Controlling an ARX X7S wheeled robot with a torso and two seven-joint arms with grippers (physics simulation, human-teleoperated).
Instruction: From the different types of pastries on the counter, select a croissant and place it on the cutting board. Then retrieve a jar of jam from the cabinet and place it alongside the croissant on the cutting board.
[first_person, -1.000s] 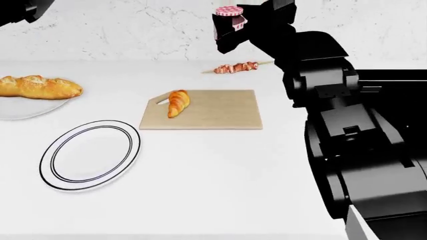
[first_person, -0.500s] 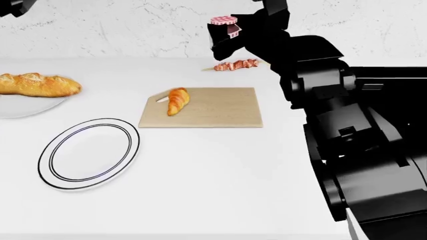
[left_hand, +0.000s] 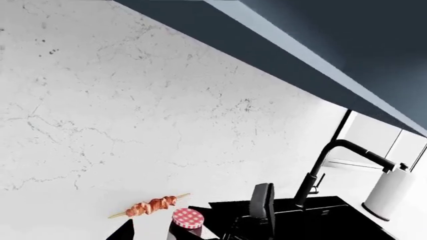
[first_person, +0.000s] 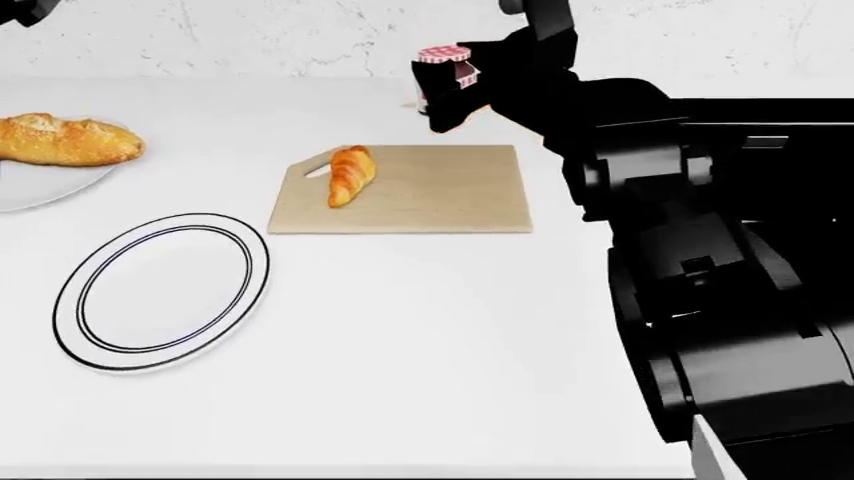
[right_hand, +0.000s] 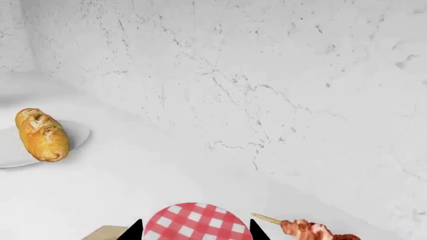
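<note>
Right claw (first_person: 445, 88) around jam jar (first_person: 445, 66)

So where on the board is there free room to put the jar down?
The board is bare from the croissant to its right edge. Only the left end, by the handle hole, is taken. The right gripper holds the jar above the far edge.

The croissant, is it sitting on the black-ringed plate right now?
No, the croissant lies on the cutting board, while the black-ringed plate beside it holds nothing.
</note>
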